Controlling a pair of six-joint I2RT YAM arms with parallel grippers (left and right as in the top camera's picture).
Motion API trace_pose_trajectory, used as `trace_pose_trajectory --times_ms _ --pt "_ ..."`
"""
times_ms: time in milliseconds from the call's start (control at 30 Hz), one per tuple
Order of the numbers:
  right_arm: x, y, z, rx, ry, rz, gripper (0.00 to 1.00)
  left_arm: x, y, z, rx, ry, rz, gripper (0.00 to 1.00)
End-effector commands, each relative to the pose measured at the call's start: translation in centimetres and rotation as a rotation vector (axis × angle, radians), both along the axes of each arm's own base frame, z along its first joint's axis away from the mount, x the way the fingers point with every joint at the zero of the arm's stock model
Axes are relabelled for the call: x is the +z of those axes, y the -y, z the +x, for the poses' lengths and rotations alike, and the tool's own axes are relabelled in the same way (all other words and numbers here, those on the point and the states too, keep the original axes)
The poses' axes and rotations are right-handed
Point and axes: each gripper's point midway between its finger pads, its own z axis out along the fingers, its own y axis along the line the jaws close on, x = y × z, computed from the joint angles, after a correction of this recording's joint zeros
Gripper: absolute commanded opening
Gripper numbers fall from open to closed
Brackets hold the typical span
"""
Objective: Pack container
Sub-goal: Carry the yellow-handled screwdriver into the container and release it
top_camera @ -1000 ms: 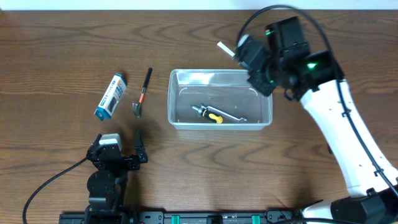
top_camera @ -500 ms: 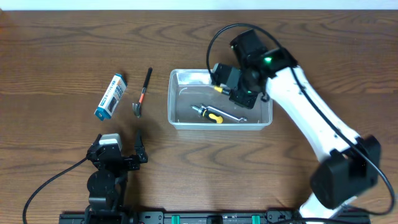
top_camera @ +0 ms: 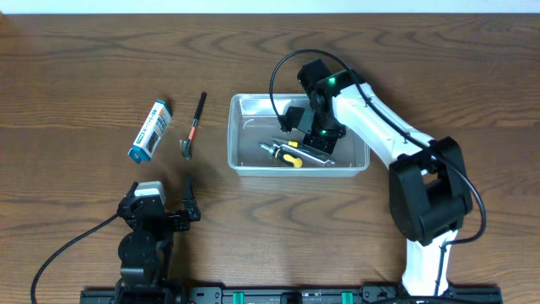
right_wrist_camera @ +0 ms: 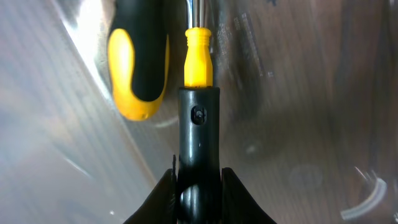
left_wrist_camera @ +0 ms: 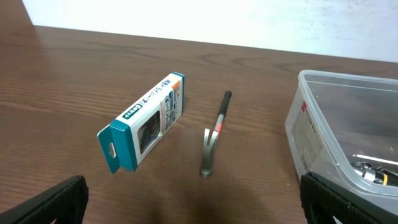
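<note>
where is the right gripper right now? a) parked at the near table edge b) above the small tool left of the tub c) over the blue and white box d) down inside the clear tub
d: the overhead view shows the right gripper within the walls of the container, shut on a black-handled tool beside the yellow-and-black screwdriver.
</note>
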Motion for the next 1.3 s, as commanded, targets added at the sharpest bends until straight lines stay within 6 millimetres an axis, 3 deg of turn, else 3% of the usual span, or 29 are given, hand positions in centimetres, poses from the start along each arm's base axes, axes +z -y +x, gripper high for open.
trace_pose_trajectory --times_ms 0,133,367,567,733,867,933,1100,1267 --pt "-0.1 -1.0 0.4 -0.007 0.005 0.026 0.08 -1.2 -0.1 0.0 0.002 -0.025 0.011 0.98" --pt "-0.2 -1.2 1.0 -0.013 0.029 0.039 0.11 -1.2 -0.1 0.0 0.002 -0.025 0.011 0.98" --pt "-0.1 -1.6 1.7 -0.017 0.056 0.052 0.30 -1.2 -0.1 0.0 0.002 -0.025 0.011 0.98" --pt "-0.1 -1.6 1.7 -0.040 0.053 0.052 0.57 -1.1 -0.1 0.0 0.002 -0.025 0.011 0.98" --pt "0.9 -1.8 2.1 -0.096 0.068 0.060 0.62 -1.2 -0.1 0.0 0.002 -0.025 0.011 0.98" --pt "4.2 -1.5 3.9 -0.265 0.142 0.047 0.64 -1.2 -0.1 0.0 0.002 -0.025 0.011 0.98" --pt "6.7 -0.3 5.1 -0.397 0.211 -0.002 0.67 -1.2 -0.1 0.0 0.002 -0.025 0.011 0.98" --pt "12.3 3.2 7.0 -0.677 0.351 -0.049 0.98 -1.1 -0.1 0.0 0.002 -0.025 0.011 0.98" --pt "16.8 7.1 7.4 -0.890 0.403 0.024 0.99 -1.2 -0.1 0.0 0.002 -0.025 0.011 0.98"
